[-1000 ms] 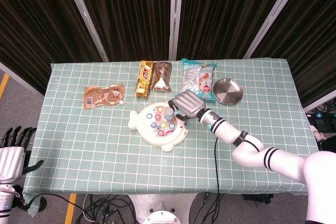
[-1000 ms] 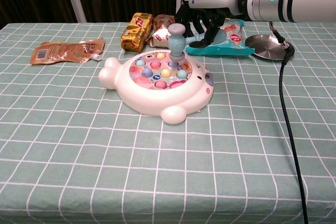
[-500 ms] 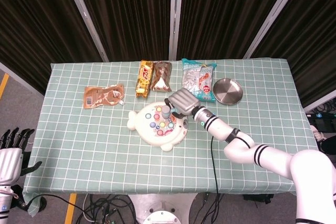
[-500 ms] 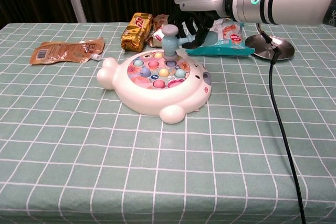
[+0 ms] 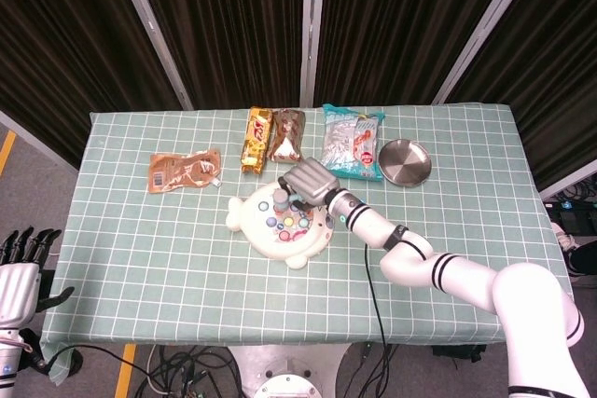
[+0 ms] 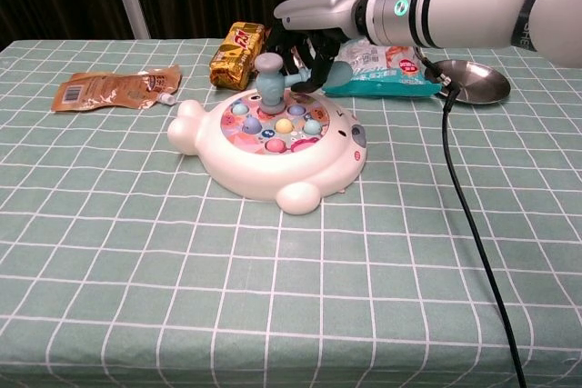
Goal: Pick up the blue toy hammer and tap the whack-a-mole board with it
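Observation:
The white fish-shaped whack-a-mole board (image 5: 250,219) (image 6: 218,156) lies mid-table with coloured buttons on top. My right hand (image 5: 309,181) (image 6: 306,44) grips the handle of the blue toy hammer (image 5: 281,200) (image 6: 270,72). The hammer head points down and sits over the board's far buttons; whether it touches them I cannot tell. My left hand (image 5: 20,279) hangs open off the table's left edge, away from everything; only the head view shows it.
Behind the board lie a gold snack pack (image 5: 256,138) (image 6: 236,44), a brown pack (image 5: 287,135), a blue-white bag (image 5: 353,142) (image 6: 386,65) and a steel dish (image 5: 404,161) (image 6: 468,81). A tan pouch (image 5: 186,171) (image 6: 114,89) lies at the left. A black cable (image 6: 468,224) trails from my right arm.
My right hand has carried the hammer a little leftward over the board, from right of the buttons' middle to just left of it. The board shifted slightly left. The left hand stayed put.

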Controlling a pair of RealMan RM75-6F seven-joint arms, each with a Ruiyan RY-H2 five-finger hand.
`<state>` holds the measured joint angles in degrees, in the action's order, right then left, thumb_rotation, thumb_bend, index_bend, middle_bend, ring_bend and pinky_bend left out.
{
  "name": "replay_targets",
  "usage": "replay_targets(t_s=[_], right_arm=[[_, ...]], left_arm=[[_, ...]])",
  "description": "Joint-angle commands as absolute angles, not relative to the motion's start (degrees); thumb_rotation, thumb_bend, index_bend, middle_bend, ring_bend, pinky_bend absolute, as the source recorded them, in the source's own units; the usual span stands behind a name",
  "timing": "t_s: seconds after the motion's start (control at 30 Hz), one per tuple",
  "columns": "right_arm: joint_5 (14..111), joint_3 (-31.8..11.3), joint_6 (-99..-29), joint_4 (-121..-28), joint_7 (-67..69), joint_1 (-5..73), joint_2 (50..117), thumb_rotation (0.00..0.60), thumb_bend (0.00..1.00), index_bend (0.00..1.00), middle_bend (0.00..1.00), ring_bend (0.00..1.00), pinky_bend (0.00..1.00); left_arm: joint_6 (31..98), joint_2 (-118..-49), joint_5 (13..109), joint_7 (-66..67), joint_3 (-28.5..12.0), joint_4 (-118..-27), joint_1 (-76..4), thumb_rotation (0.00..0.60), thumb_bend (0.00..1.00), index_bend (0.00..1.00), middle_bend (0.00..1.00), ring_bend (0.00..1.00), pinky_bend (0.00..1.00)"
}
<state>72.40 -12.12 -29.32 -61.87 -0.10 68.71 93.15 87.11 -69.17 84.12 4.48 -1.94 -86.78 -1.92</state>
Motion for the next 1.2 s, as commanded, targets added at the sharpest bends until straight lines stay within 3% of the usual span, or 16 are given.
replay_targets(t_s=[0.03, 0.37, 0.87, 1.2], right_arm=[[72.3, -12.4, -30.3, -62.4, 0.1, 68.5, 93.0, 0.6, 0.56, 0.77, 0.7, 0.58, 0.73], [73.1, -13.6, -33.0, -69.4, 1.1, 67.8, 89.3, 0.6, 0.56, 0.77, 0.7, 0.58, 0.73], [71.6, -11.8, -30.0, -66.9, -1.9, 69.9, 92.6, 0.6, 0.56, 0.77, 0.7, 0.58, 0.73], [71.6, -12.3, -37.4, -76.3, -1.6, 64.3, 83.4, 0.6, 0.56, 0.77, 0.7, 0.58, 0.73]], left_arm=[[87.3, -69.3, 84.2, 4.2, -1.9, -86.5, -1.8, 0.6, 0.05, 0.14, 0.15, 0.04, 0.01], [87.7, -69.1, 84.8, 4.1, -2.0, -86.5, -1.8, 0.6, 0.05, 0.14, 0.15, 0.04, 0.01], [87.5, -69.7, 84.4, 3.0, -1.8, -85.2, -1.4, 0.6, 0.05, 0.14, 0.15, 0.04, 0.01], [88.5, -69.6, 85.7, 3.1, -1.7, -85.4, -1.3, 0.6, 0.05, 0.13, 0.15, 0.04, 0.01]])
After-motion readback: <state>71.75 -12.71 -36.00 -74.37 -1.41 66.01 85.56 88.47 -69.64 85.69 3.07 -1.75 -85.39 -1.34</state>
